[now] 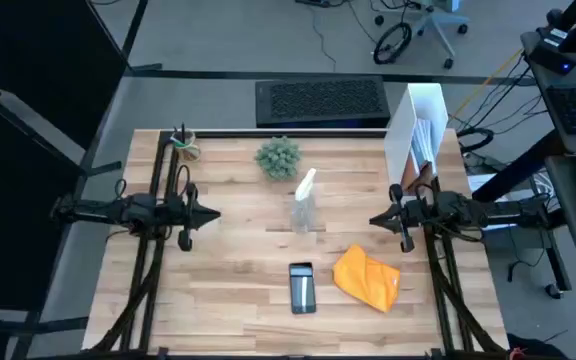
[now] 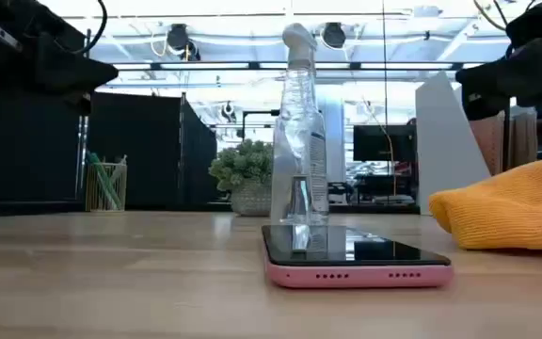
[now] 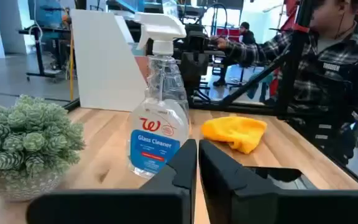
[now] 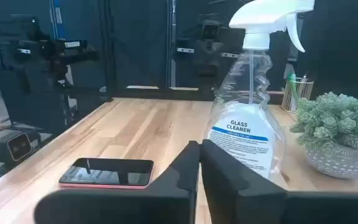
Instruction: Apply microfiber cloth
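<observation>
— Where is the microfiber cloth (image 1: 367, 278) to be found right now?

— It is seen crumpled on the wooden bench (image 1: 228, 270), on the robot's right side near the front edge. The black smartphone (image 1: 302, 287), in its pink case, is laid flat just beside it, screen up. The two are close, but whether they touch cannot be told.

— And the pincers?

— The left pincer (image 1: 211, 213) is held above the left half of the bench, pointed toward the middle. Its fingers (image 3: 182, 167) are pressed together, with only a thin slit between them and nothing gripped. The right pincer (image 1: 376, 220) is held on the opposite side, facing inward, above the bench behind the cloth. Its fingers (image 4: 219, 168) are likewise closed on nothing. The cloth is touched by neither pincer.

— What is placed between them?

— A clear spray bottle (image 1: 304, 205) labelled glass cleaner is stood upright near the centre, behind the phone. A small potted plant (image 1: 278, 157) is set farther back, and a wire cup of pens (image 1: 184, 142) is seen at the back left corner. A white upright holder (image 1: 416, 130) is stood at the back right.

— Anyone in the room?

— A person in a plaid shirt (image 3: 328, 68) is caught in the left wrist view, seated beyond the bench.
</observation>
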